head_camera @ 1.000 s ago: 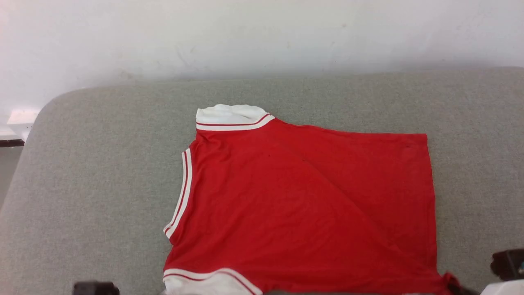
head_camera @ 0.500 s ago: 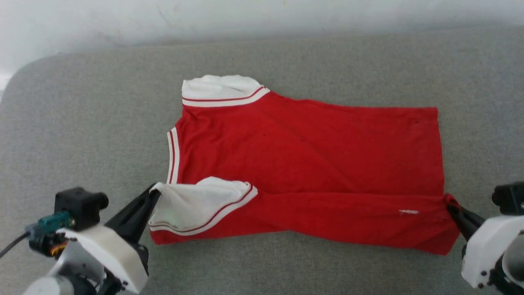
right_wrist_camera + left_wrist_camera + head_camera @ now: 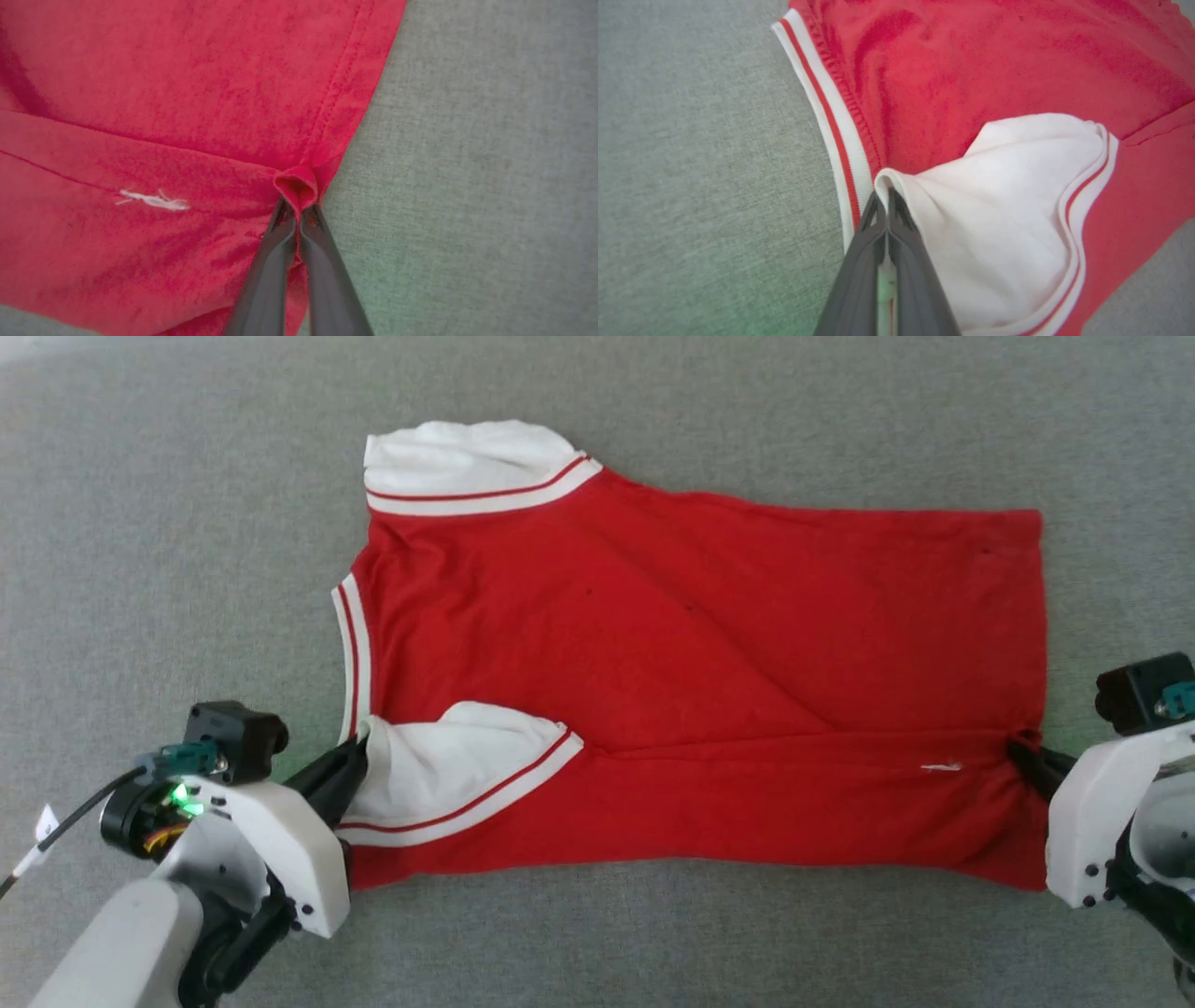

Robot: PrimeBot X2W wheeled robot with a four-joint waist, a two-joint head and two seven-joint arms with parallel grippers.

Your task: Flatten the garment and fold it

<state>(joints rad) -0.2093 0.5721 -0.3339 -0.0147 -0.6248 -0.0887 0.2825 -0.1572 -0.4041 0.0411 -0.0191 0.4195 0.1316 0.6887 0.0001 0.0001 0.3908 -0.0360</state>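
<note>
The garment (image 3: pixel 709 644) is seen in plain red, its sleeves white and edged with white-and-red striped trim. A white stitch mark (image 3: pixel 936 767) is shown at lower right. The worktop (image 3: pixel 187 523) is covered in flecked grey.

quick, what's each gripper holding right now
left gripper: shut on the garment, at its white sleeve.
right gripper: shut on the garment, at its hem corner.

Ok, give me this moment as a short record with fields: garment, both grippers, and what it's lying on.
garment: red, plain side up, spread flat; near long edge folded over onto the body
sleeve: white, lies on the fold
left gripper: shut on the sleeve's edge
right gripper: shut on the hem corner
surface: grey fabric
</note>
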